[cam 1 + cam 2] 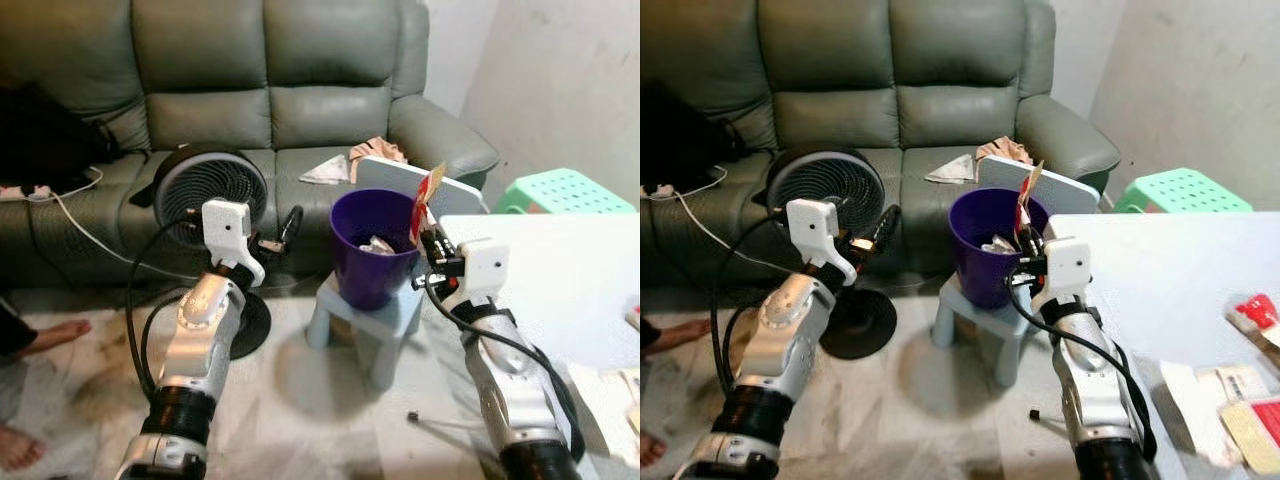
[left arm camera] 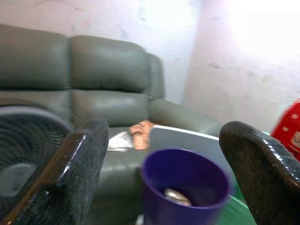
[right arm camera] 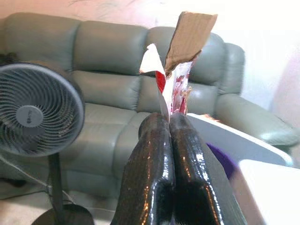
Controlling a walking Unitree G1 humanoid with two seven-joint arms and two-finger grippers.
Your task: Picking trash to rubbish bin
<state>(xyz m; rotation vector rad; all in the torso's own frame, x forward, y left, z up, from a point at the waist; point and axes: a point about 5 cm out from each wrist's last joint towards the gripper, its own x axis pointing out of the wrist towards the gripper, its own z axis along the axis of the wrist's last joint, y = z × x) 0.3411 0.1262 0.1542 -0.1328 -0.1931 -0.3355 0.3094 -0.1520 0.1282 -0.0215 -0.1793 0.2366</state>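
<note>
While the right tool (image 1: 432,243) pinches a wrapper (image 1: 428,200) over the purple bin (image 1: 372,250), the left tool (image 1: 280,232) gapes.

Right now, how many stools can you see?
2. A pale blue stool stands before the sofa with the purple bin on it; a green stool sits by the wall on the right. Others may be hidden.
</note>
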